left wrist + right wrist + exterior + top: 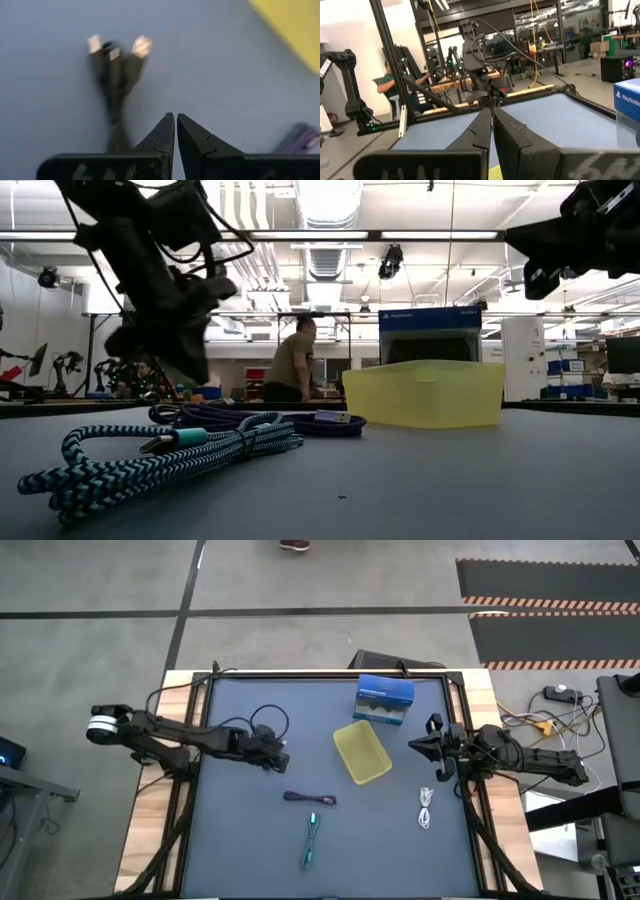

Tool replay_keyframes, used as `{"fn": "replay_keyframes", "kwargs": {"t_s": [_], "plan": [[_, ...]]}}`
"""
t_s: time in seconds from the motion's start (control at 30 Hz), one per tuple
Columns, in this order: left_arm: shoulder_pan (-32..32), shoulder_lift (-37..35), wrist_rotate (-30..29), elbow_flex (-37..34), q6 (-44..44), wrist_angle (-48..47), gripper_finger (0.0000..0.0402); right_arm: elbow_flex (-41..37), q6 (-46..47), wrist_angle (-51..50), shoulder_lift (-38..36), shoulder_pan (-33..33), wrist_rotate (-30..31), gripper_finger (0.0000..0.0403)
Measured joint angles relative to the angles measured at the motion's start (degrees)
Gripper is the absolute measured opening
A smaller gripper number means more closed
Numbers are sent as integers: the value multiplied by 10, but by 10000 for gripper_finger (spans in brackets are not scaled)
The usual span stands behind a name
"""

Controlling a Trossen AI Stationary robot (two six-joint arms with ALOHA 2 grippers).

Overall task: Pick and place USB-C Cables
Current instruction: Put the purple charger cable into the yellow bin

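My left gripper is shut and hovers over the dark mat, left of the yellow bin. In the left wrist view the black cable lies on the mat just beside the fingers, its two light plugs pointing away; the arm hides it in the high view. The purple cable, the teal cable and the white cable lie flat on the mat nearer the near edge. My right gripper is shut and held in the air right of the bin.
A blue box stands behind the bin near the far edge. Black frame rails run along the table's sides. A person sits in the room beyond the table. Bare mat shows at the near left and between the cables.
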Motion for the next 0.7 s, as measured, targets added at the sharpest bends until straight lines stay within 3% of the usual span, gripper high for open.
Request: {"fn": "replay_keyframes", "kwargs": {"t_s": [0.1,0.3,0.7], "plan": [[0,-10,2,7,-32,-59,5,7,0,2,0,0,0,13],[-3,-15,4,7,-33,-66,5,15,0,1,0,0,0,13],[5,-12,-54,7,35,-66,7,16,0,1,0,0,0,13]]}}
